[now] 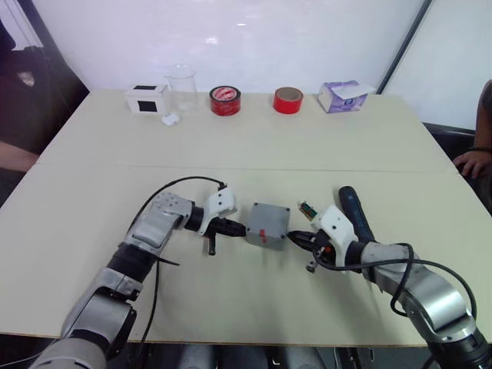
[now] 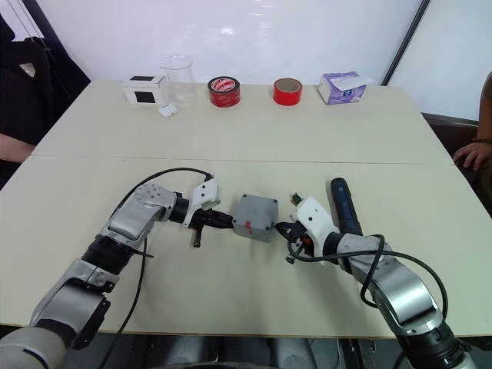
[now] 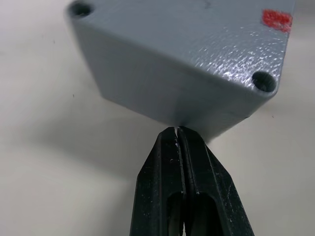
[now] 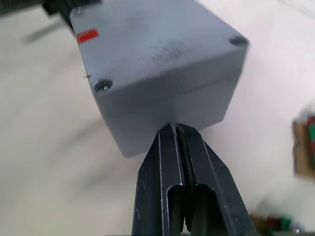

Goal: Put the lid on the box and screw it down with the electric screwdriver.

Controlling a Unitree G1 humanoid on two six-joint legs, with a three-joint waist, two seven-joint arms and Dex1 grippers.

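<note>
Box [image 1: 267, 224] lid-side up on table [image 1: 254, 146], both jaws clenched, tips touching its opposite sides

Box [image 1: 267, 224] interior hidden under lid [image 3: 197, 34]. Seam between lid and box not discernible. Blurred coloured object [image 4: 304, 140] cut by right wrist view edge, identity unclear. Electric screwdriver [image 1: 356, 214] lower end hidden behind right arm; tip not visible. Person's hand [image 1: 475, 163] cut off at edge.
</note>
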